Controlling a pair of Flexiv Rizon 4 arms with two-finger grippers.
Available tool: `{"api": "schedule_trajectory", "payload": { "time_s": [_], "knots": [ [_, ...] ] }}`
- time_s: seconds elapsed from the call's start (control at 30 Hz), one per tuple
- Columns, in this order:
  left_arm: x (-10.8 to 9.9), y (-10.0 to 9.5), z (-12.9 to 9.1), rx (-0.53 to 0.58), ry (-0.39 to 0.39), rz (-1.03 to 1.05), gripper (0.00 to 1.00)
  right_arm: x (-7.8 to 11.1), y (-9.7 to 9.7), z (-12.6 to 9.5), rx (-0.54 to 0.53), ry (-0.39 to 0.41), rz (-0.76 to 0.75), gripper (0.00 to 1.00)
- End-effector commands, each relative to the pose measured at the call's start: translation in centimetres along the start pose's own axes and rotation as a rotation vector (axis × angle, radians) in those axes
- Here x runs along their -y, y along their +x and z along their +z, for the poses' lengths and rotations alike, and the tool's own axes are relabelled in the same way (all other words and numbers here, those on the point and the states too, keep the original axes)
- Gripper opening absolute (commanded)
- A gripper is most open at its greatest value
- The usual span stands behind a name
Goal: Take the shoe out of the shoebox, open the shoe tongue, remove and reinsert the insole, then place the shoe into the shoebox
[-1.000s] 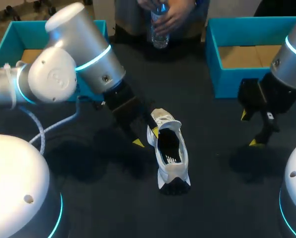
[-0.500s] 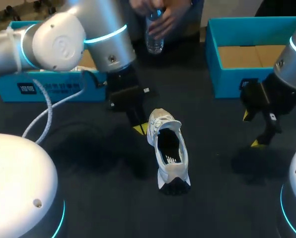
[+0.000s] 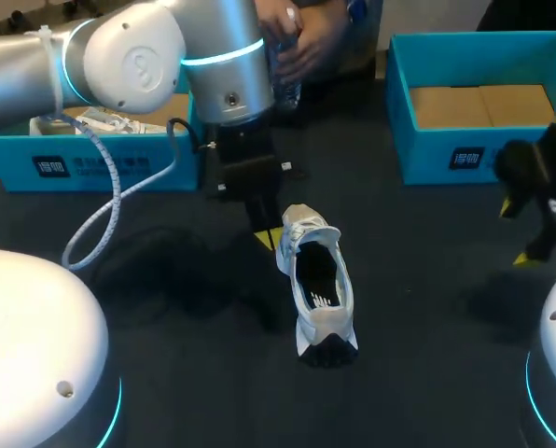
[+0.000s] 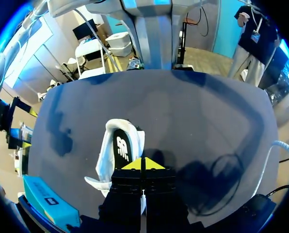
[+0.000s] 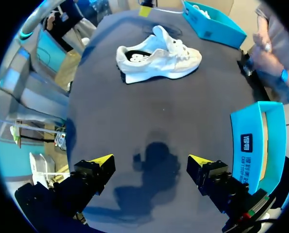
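Observation:
A white shoe [image 3: 320,289] lies on the dark table with its black insole [image 3: 317,273] showing and its tongue [image 3: 306,224] standing up at the far end. My left gripper [image 3: 268,239] is shut, its yellow tips pressed together right beside the tongue at the shoe's left edge. In the left wrist view the left gripper [image 4: 143,164] is over the shoe [image 4: 116,145] next to the insole, and nothing shows between the tips. My right gripper [image 3: 521,233] hangs open well to the right of the shoe. Its fingers [image 5: 98,162] stand wide apart over bare table, the shoe [image 5: 159,53] far ahead.
A blue shoebox [image 3: 49,163] at the back left holds white contents. A second blue shoebox [image 3: 451,154] stands at the back right with a brown floor. A person's hands hold a clear bottle [image 3: 287,70] at the far edge. A grey cable [image 3: 110,201] loops from my left arm.
My left gripper closed and rose a little as it turned, staying beside the shoe. My right gripper drew away to the right, still open.

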State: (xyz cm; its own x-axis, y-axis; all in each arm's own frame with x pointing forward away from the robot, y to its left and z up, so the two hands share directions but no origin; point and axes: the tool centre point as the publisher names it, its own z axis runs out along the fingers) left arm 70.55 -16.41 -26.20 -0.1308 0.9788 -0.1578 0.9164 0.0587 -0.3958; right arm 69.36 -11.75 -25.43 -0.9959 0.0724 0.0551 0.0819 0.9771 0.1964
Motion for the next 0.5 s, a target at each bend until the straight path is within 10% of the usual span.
{"api": "schedule_trajectory", "payload": {
  "time_s": [0.03,0.5],
  "knots": [
    [-0.1,-0.1,0.0,-0.005,-0.001,0.000,0.00,1.1,0.9,-0.7,0.014,-0.019,-0.004,1.00],
    [1.3,-2.2,0.4,-0.125,-0.086,0.122,0.00,1.1,0.9,-0.7,0.014,-0.019,-0.004,1.00]
  ]
}}
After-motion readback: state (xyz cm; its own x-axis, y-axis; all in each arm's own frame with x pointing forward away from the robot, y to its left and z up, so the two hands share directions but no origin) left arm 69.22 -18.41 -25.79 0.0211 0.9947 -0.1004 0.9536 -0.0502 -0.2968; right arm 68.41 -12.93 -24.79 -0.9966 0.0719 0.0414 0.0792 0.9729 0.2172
